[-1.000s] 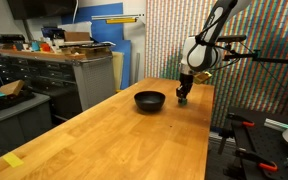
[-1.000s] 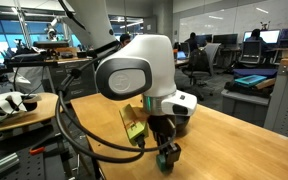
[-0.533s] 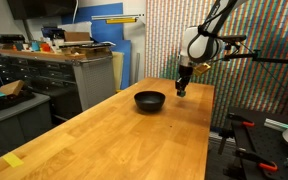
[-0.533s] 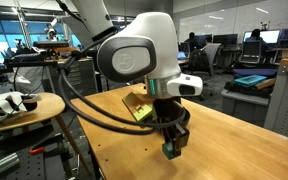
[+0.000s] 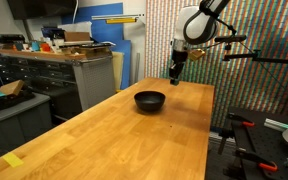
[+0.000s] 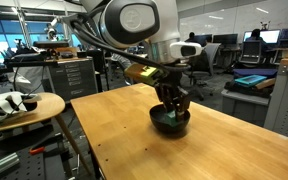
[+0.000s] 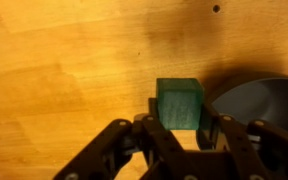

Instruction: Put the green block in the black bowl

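The green block (image 7: 179, 103) is a small green cube held between my fingertips in the wrist view, above the wooden table. My gripper (image 7: 179, 112) is shut on it. The black bowl (image 7: 259, 103) shows at the right edge of the wrist view, its rim just beside the block. In an exterior view the gripper (image 5: 175, 76) hangs raised above the table, up and to the right of the bowl (image 5: 150, 100). In an exterior view the gripper (image 6: 173, 103) is in front of the bowl (image 6: 170, 121); the block can be seen there between the fingers.
The long wooden table (image 5: 114, 135) runs from front to back. A grey cabinet with clutter (image 5: 69, 70) stands beside it. A camera arm on a stand (image 5: 259, 55) reaches in behind the bowl. A round side table (image 6: 24, 105) stands off the table's edge.
My gripper has lifted off the table with the green block in it and moved up and toward the bowl.
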